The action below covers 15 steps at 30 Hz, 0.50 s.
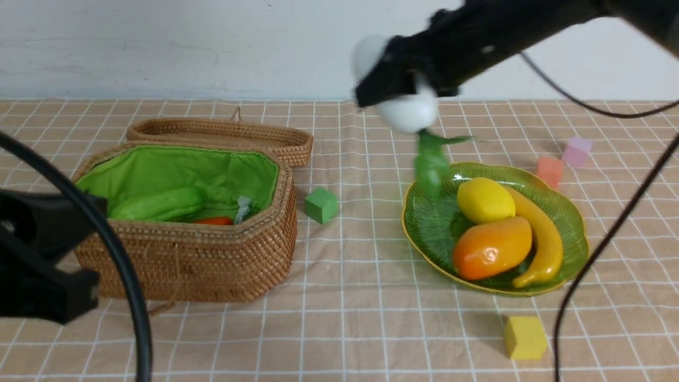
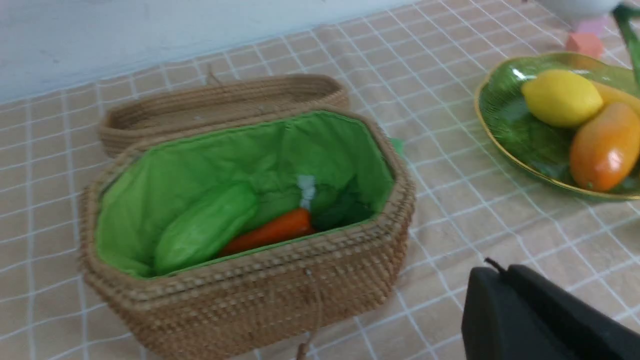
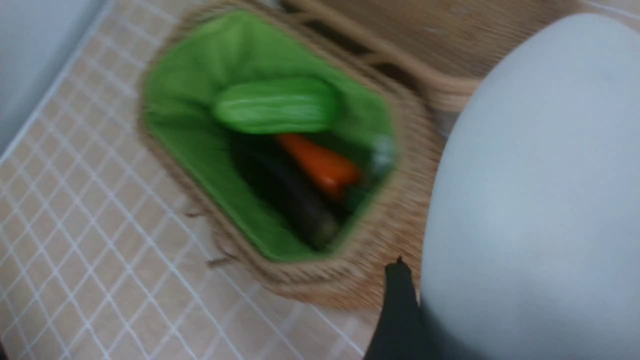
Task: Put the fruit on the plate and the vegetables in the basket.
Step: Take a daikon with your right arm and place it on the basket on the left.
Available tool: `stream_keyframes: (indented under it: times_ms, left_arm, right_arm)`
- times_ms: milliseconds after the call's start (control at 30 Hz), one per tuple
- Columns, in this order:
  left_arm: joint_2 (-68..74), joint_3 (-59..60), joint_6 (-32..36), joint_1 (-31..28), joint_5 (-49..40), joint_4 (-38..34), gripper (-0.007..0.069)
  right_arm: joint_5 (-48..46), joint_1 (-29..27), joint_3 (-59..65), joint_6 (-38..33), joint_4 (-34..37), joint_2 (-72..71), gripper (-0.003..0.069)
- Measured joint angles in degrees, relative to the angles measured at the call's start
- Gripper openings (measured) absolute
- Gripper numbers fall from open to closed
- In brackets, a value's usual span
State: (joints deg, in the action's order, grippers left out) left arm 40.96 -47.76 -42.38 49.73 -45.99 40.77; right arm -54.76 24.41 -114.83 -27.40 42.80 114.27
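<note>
Front view: right gripper [image 1: 395, 90] clamps the blurred white radish [image 1: 407, 112], green leaves apparently dangling; left gripper's state unclear.

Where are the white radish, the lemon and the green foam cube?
white radish [image 1: 408, 112], front view: on its round white body, held up in the right gripper.
lemon [image 1: 485, 200], front view: on the middle of its yellow skin, on the plate.
green foam cube [image 1: 321, 205], front view: on its front face, right of the basket.

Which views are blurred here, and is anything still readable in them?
Front view: the right gripper and the white radish it holds are smeared, the rest sharp. Right wrist view: the basket is blurred, its contents still told by colour. Left wrist view: mildly soft, the plate legible.
</note>
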Motion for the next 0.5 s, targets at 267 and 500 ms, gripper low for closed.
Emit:
stream_keyframes:
  times_ms: [267, 500]
  left_arm:
    - [-4.3, -0.2, -1.2, 0.0, -4.0, 0.9, 0.0008]
    - [-8.0, -0.2, -1.3, 0.0, -3.8, 0.8, 0.0008]
  right_arm:
    - [26.2, 14.9, 0.1, -16.4, 3.6, 9.1, 0.0479]
    - [36.4, 17.7, 0.2, -22.1, 6.1, 12.2, 0.0635]
